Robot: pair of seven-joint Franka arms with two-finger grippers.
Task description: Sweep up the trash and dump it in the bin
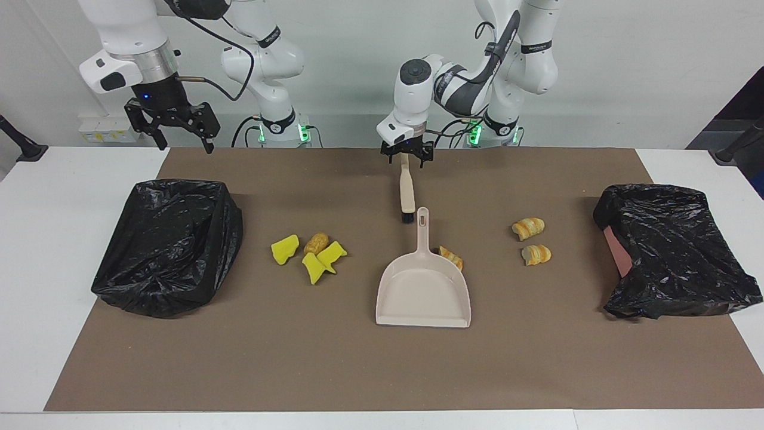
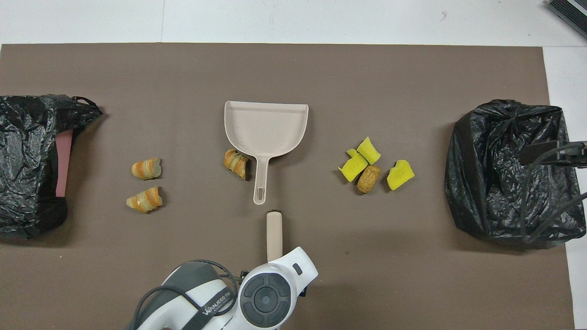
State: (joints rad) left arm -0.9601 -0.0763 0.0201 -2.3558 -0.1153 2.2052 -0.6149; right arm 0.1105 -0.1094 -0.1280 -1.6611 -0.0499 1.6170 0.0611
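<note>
The trash lies in two groups on the brown mat. Three yellow wedges and a brown lump sit near the black-lined bin at the right arm's end. Two striped croissant pieces lie toward the left arm's end, and a third rests against the dustpan. My left gripper is open, low over the handle end of the beige brush, one finger on each side. My right gripper waits open, raised near that bin.
The beige dustpan lies mid-mat, its handle pointing at the brush's bristles. A second black bag over a reddish box sits at the left arm's end. White table surrounds the mat.
</note>
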